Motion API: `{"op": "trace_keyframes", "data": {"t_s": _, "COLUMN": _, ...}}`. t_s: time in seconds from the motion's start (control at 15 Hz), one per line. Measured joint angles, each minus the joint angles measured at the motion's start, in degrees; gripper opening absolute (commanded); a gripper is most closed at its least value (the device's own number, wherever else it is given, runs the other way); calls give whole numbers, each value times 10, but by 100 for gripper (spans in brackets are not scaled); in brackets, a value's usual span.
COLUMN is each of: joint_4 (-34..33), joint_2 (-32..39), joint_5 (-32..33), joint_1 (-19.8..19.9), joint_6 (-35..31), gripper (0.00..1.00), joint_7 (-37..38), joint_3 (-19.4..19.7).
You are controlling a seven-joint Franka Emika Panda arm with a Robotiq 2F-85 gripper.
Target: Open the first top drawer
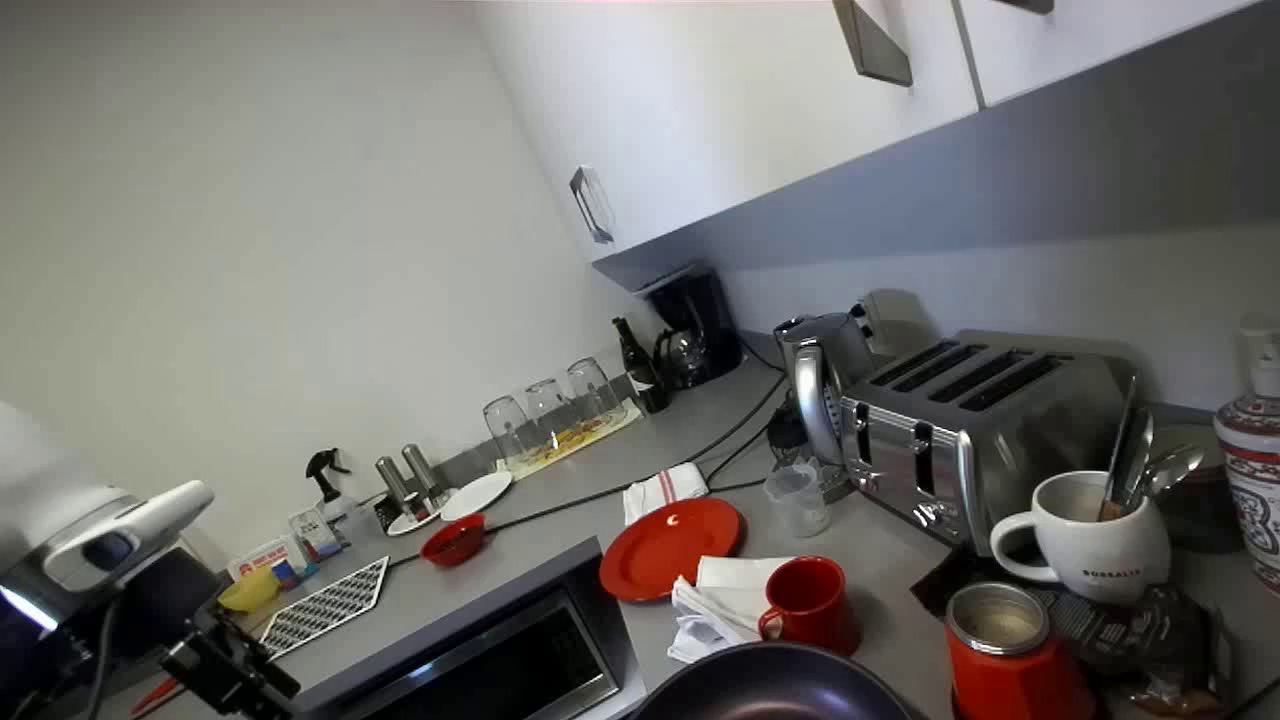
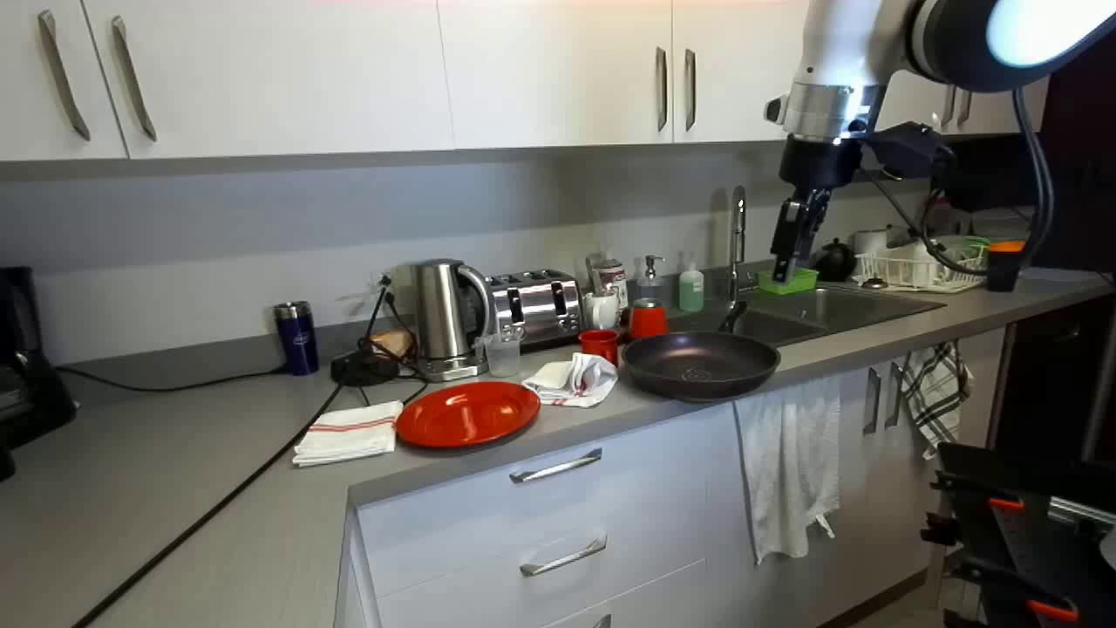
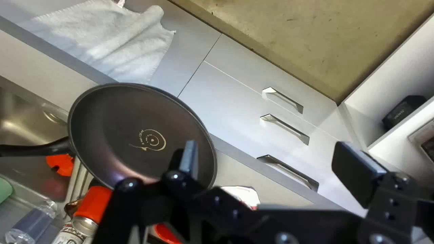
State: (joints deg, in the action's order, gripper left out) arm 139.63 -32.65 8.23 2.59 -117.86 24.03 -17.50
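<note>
Gripper point(image 3: 271, 164) presents two black fingers point(image 3: 357, 174), spread wide apart in the wrist view. In an exterior view, it hangs from the white robot arm point(image 2: 841, 44) with fingertips directed downward, higher than the frying pan point(image 2: 702, 366) and apart from it. The top drawer point(image 2: 540, 506) is located directly below the countertop point(image 2: 174, 471), uppermost in a stack of three white-fronted drawers point(image 2: 488, 593) with metal bar handles. Its handle point(image 2: 556, 466) is mounted near the upper edge of the front, well apart from the gripper. The drawer appears closed, although the seam beneath it is faint. The frying pan rests on the countertop near the front edge, its black handle point(image 3: 37, 149) extending over the sink point(image 2: 837, 307). Along the same counter, a red plate point(image 2: 468, 414), a folded white napkin with red stripes point(image 2: 349, 433), a crumpled cloth point(image 2: 571, 384) and a red mug point(image 2: 599, 344) are set forward of a stainless-steel kettle point(image 2: 438, 305) and a four-slot toaster point(image 1: 985, 430). A clear measuring cup point(image 2: 503, 356) stands just beside the kettle. A white towel point(image 2: 789, 453) hangs against the cabinet front point(image 2: 876, 515) beside the drawer stack.
</note>
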Motion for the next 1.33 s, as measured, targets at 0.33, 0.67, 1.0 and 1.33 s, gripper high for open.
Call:
{"op": "trace_keyframes", "data": {"t_s": 0.33, "joint_4": 0, "joint_2": 0, "joint_5": 0, "joint_1": 0, "joint_6": 0, "gripper": 100, "joint_7": 0, "joint_3": 0}}
{"op": "trace_keyframes", "data": {"t_s": 0.67, "joint_4": 0, "joint_2": 0, "joint_5": 0, "joint_1": -2, "joint_6": 0, "gripper": 100, "joint_7": 0, "joint_3": 1}}
{"op": "trace_keyframes", "data": {"t_s": 1.0, "joint_4": 6, "joint_2": 10, "joint_5": 0, "joint_1": -19, "joint_6": -4, "gripper": 100, "joint_7": -17, "joint_3": 9}}
{"op": "trace_keyframes", "data": {"t_s": 1.33, "joint_4": 29, "joint_2": 57, "joint_5": 21, "joint_1": -34, "joint_6": -32, "gripper": 100, "joint_7": -52, "joint_3": 9}}
